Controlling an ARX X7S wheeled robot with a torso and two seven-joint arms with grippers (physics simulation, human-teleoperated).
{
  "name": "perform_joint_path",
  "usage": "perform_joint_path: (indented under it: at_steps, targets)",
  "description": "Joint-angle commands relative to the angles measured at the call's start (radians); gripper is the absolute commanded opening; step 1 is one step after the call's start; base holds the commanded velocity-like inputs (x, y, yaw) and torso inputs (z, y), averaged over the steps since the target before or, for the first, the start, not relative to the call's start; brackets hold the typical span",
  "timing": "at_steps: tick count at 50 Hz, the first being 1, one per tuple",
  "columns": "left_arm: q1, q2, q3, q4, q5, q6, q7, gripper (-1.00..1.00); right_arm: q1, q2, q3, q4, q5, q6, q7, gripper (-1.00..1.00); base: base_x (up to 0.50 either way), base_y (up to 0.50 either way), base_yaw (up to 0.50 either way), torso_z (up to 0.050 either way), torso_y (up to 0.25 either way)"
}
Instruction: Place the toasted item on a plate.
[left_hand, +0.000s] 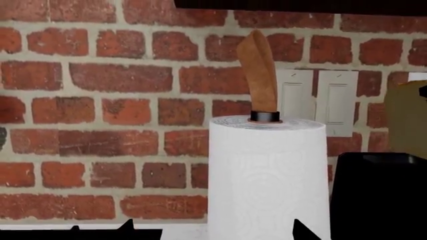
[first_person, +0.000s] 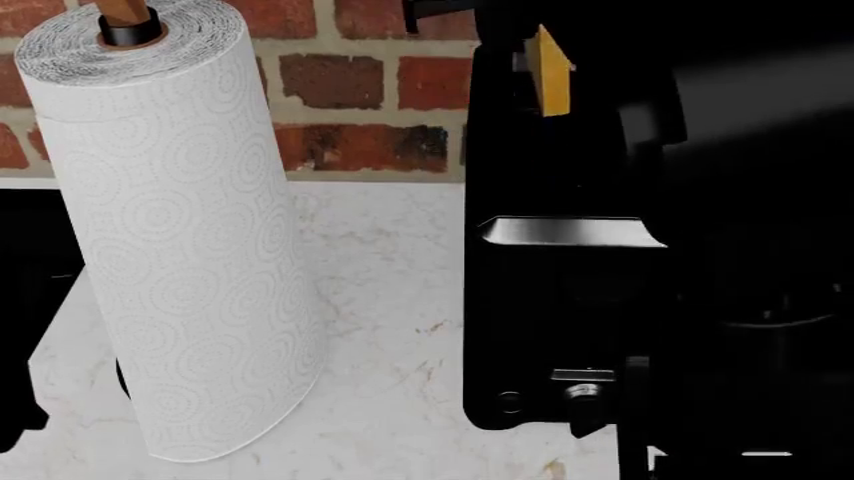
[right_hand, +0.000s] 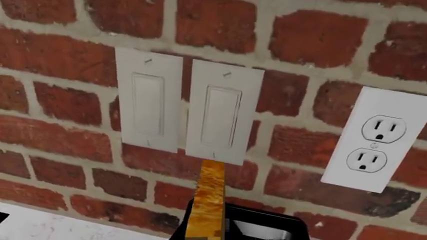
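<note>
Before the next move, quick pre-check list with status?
1. Toasted item located: ok, it stands upright above the black toaster.
2. Right gripper shut on the slice: ok, the fingertips are in view on both sides of it.
3. Plate in sight: not ok, no view shows one.
4. Paper towel roll apart from the toaster: ok, bare counter lies between them.
5. Left gripper state: cannot tell, only dark tips show at the picture's edge.

one toasted item (first_person: 549, 72), one toaster (first_person: 561, 300), one paper towel roll (first_person: 180, 250), two light switches (right_hand: 148, 105), one outlet (right_hand: 373, 145)
</note>
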Motion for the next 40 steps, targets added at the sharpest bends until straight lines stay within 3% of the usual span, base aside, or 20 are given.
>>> perform_joint_path:
  at_steps: [1, 5, 7, 10, 12, 20, 30, 40]
  targets:
    - [-0.049, 0.019, -0.001, 0.006, 0.001, -0.038, 0.000, 1.00, -0.002, 0.002, 0.031, -0.179, 0.013, 0.071, 0.014, -1.00, 0.00, 0.00, 0.00, 0.000, 0.000]
    - [-0.044, 0.016, -0.003, 0.007, -0.002, -0.033, 0.000, 1.00, -0.034, 0.008, 0.068, -0.283, 0.032, 0.143, 0.032, -1.00, 0.00, 0.00, 0.00, 0.000, 0.000]
    - [-0.044, 0.014, -0.004, 0.007, -0.003, -0.031, -0.001, 1.00, -0.049, 0.061, 0.081, -0.315, 0.281, 0.152, 0.222, -1.00, 0.00, 0.00, 0.00, 0.000, 0.000]
    - [-0.045, 0.013, -0.001, 0.007, -0.005, -0.030, -0.002, 1.00, -0.062, 0.168, 0.098, -0.344, 0.731, 0.151, 0.629, -1.00, 0.00, 0.00, 0.00, 0.000, 0.000]
    - [-0.048, 0.013, 0.001, 0.009, -0.009, -0.030, -0.007, 1.00, -0.058, 0.202, 0.102, -0.346, 0.992, 0.150, 0.793, -1.00, 0.00, 0.00, 0.00, 0.000, 0.000]
    - [-0.052, 0.009, 0.002, 0.016, -0.024, -0.022, -0.015, 1.00, -0.070, 0.328, 0.070, -0.365, 1.544, 0.108, 1.270, -1.00, 0.00, 0.00, 0.00, 0.000, 0.000]
    - [-0.061, 0.001, 0.002, 0.024, -0.048, -0.015, -0.028, 1.00, -0.057, 0.443, -0.060, -0.478, 1.872, -0.050, 1.525, -1.00, 0.00, 0.00, 0.00, 0.000, 0.000]
    - [-0.073, -0.009, 0.005, 0.032, -0.071, -0.009, -0.044, 1.00, -0.021, 0.642, -0.245, -0.709, 1.993, -0.345, 1.551, -1.00, 0.00, 0.00, 0.00, 0.000, 0.000]
